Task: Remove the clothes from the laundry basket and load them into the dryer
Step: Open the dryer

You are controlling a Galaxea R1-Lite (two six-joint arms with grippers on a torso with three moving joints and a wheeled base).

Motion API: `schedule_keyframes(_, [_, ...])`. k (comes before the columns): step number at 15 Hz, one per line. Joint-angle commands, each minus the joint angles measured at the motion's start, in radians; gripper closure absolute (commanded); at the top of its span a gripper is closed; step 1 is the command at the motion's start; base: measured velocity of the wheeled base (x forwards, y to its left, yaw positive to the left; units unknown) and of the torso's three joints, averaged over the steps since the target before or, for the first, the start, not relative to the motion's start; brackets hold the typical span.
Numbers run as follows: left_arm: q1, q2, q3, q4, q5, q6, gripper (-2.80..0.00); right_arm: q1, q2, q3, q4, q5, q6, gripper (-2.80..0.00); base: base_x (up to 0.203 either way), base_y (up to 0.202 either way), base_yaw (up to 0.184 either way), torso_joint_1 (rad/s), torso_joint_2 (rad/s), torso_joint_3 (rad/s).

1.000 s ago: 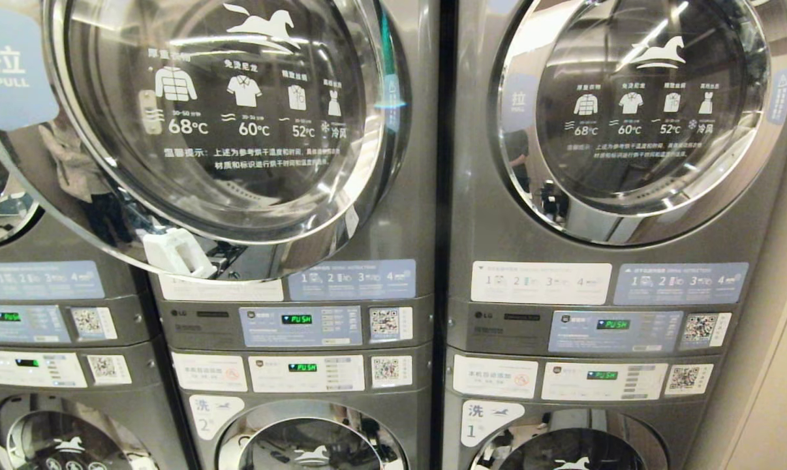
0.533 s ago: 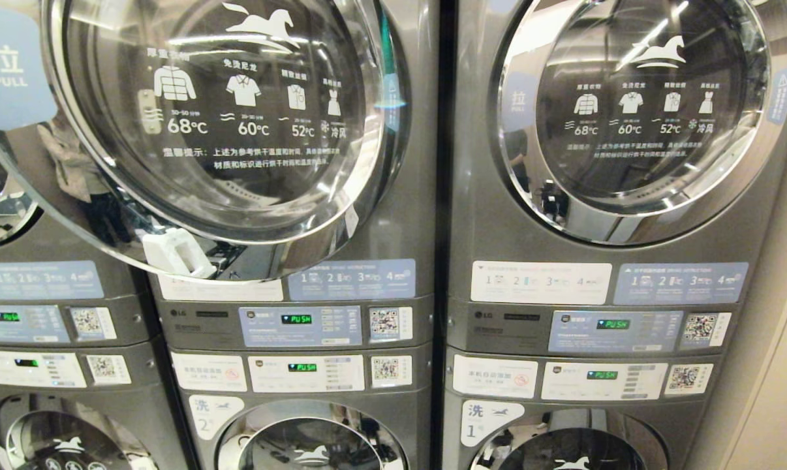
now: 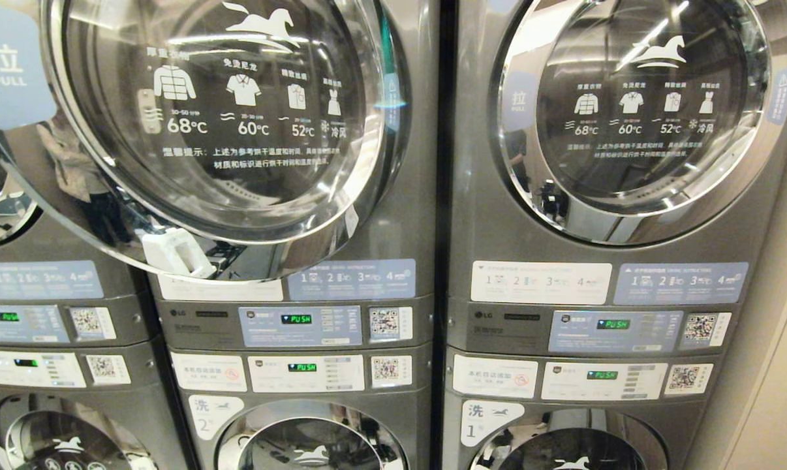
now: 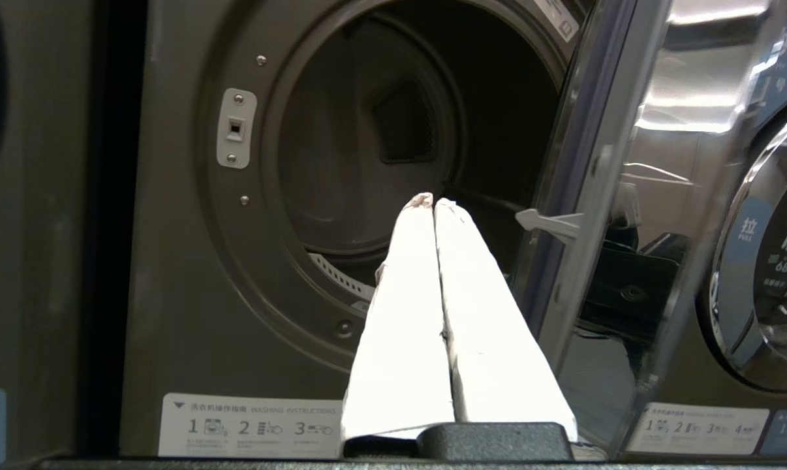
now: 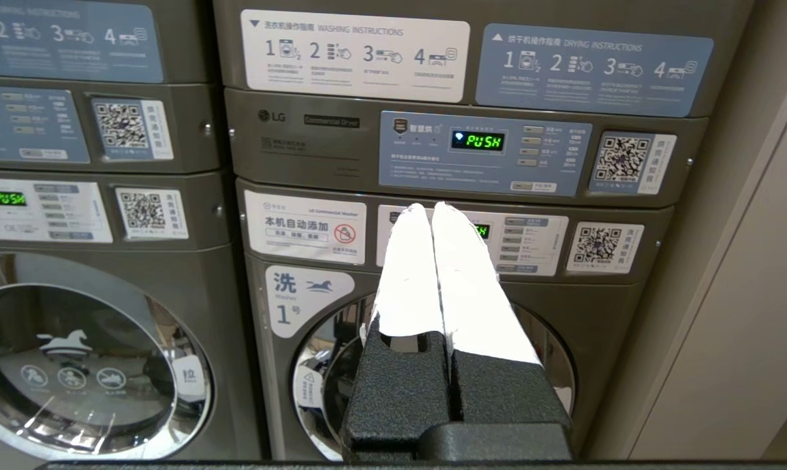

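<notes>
While the dryer door [image 3: 191, 130] is hanging wide open, the left gripper [image 4: 432, 202] is pointing at the empty drum [image 4: 367, 143], fingers pressed together, holding nothing. Right gripper [image 5: 432, 207] is sitting closed too, facing washer 1 [image 5: 432, 365].

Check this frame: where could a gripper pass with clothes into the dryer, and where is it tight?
The round dryer opening stands bare between the latch plate and the swung-open door; no clothes show in the drum. It is tight beside the door's edge, where the door latch hook sticks out. The left gripper points there, shut and empty.
</notes>
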Motion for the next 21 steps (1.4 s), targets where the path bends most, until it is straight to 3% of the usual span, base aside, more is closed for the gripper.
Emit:
schedule_keyframes(1, [-0.034, 0.05, -0.021, -0.004, -0.005, 0.009, 0.0, 0.001, 0.0, 0.0, 0.0, 0.0, 0.0, 0.0, 0.0, 0.0, 0.0, 0.0, 0.0, 0.0])
schedule_keyframes(7, [-0.129, 0.03, -0.006, 0.006, -0.005, 0.052, 0.0, 0.001, 0.0, 0.0, 0.0, 0.0, 0.0, 0.0, 0.0, 0.0, 0.0, 0.0, 0.0, 0.0])
schedule_keyframes(15, [-0.189, -0.215, 0.197, 0.005, -0.005, 0.053, 0.0, 0.001, 0.0, 0.0, 0.0, 0.0, 0.0, 0.0, 0.0, 0.0, 0.0, 0.0, 0.0, 0.0])
schedule_keyframes(18, [-0.341, -0.351, 0.256, 0.063, -0.002, 0.08, 0.0, 0.001, 0.0, 0.0, 0.0, 0.0, 0.0, 0.0, 0.0, 0.0, 0.0, 0.0, 0.0, 0.0])
schedule_keyframes(21, [-0.503, -0.42, 0.262, 0.276, 0.001, 0.243, 0.0, 0.001, 0.0, 0.0, 0.0, 0.0, 0.0, 0.0, 0.0, 0.0, 0.0, 0.0, 0.0, 0.0])
